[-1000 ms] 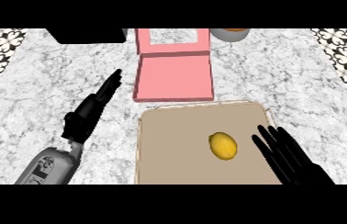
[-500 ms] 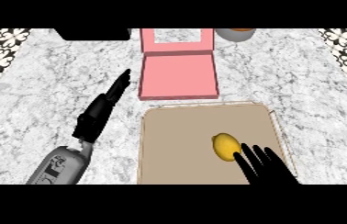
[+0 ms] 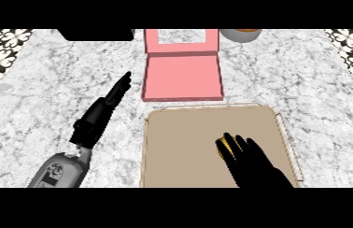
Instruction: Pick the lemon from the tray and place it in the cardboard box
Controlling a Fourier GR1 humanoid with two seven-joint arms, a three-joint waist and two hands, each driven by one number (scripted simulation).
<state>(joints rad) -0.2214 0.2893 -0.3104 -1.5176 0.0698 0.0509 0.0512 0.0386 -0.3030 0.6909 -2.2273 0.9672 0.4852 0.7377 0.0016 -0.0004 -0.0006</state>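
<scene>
A yellow lemon (image 3: 221,146) lies on the tan tray (image 3: 180,143) in the lower middle of the head view. Only a thin sliver of it shows at the left of my right hand (image 3: 252,165). That hand lies over the lemon with its fingers (image 3: 239,146) stretched across it, open. The pink box (image 3: 183,77) stands open just beyond the tray, its windowed lid (image 3: 180,40) folded back. My left hand (image 3: 102,111) rests open on the counter left of the box and tray, fingers straight and pointing towards the box.
A black object (image 3: 95,34) sits at the back left of the marble counter. A brown-rimmed round vessel (image 3: 240,34) stands at the back right, next to the box lid. Bare counter lies on both sides of the tray.
My right hand has moved left from the tray's right side and now covers the lemon. The left hand has barely shifted.
</scene>
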